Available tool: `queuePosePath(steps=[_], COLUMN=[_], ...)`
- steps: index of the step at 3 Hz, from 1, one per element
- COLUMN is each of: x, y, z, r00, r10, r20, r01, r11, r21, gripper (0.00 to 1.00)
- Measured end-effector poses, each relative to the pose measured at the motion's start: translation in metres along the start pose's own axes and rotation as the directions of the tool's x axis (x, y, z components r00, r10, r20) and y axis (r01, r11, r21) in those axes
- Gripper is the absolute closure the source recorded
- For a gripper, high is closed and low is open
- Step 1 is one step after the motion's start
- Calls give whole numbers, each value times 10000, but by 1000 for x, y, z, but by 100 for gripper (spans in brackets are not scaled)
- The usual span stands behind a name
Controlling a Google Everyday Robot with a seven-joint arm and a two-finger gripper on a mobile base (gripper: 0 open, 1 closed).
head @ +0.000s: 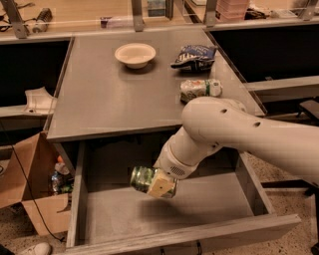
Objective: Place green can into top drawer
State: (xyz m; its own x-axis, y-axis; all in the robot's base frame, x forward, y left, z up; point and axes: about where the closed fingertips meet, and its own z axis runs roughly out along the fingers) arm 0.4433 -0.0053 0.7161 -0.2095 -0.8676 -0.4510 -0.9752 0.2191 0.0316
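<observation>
We read this as an office or lab workspace, not a home. There's a grey wood-grain counter [114,99] with an open drawer [199,234], and light tan wood desks [30,30] behind it on metal posts [137,10]. The floor [15,231] is speckled, with a cardboard box [25,189] of trash and a loose cable [22,172]. Snacks sit on top: bowl [135,54], chip bag [194,56], white can [200,89]. The gripper [155,184] hangs over the drawer, clamped on the green can [140,178].

White arm [239,130], tan gripper [153,183] (over drawer [209,205])
</observation>
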Motion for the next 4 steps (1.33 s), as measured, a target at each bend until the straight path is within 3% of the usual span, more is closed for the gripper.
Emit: queuePosePath(steps=[1,2,4], x=[5,5,14], y=[2,2,17], z=[24,25,59], r00=[9990,9990,9977], r10=[240,246,633], r20=[-377,-383,-245], r01=[-218,-223,-629], r11=[9981,9981,9979], r21=[584,583,162], gripper=[100,100,100])
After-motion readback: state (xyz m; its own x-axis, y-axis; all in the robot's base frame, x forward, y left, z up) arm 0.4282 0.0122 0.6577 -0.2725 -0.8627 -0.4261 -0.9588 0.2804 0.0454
